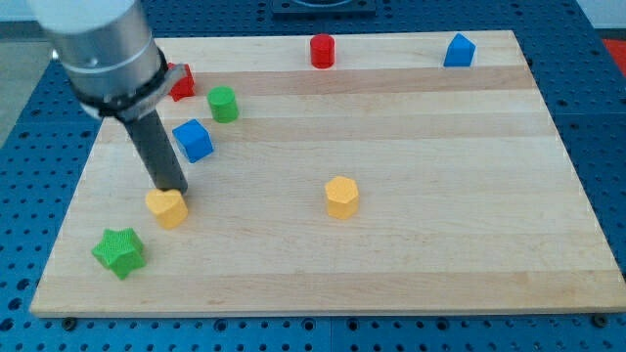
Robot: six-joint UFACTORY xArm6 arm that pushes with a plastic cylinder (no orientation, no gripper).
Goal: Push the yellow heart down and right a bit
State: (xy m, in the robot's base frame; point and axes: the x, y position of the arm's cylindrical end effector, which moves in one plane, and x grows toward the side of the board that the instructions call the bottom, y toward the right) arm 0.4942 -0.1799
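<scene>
Camera view: wooden board (411, 244) is lying on a blue pegboard.
Tip: my tip (172, 192) is bare, grasping nothing, touching the yellow heart's upper edge.
Yellow heart (167, 208): sitting directly below the tip.
Green star (119, 252): lying below-left of the tip.
Blue cube (194, 140): sitting just above-right.
Yellow hexagon (341, 197): resting well right.

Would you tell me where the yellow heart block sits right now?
The yellow heart block sits low at the view's left, just under my tip, above-right of the green star block.
</scene>
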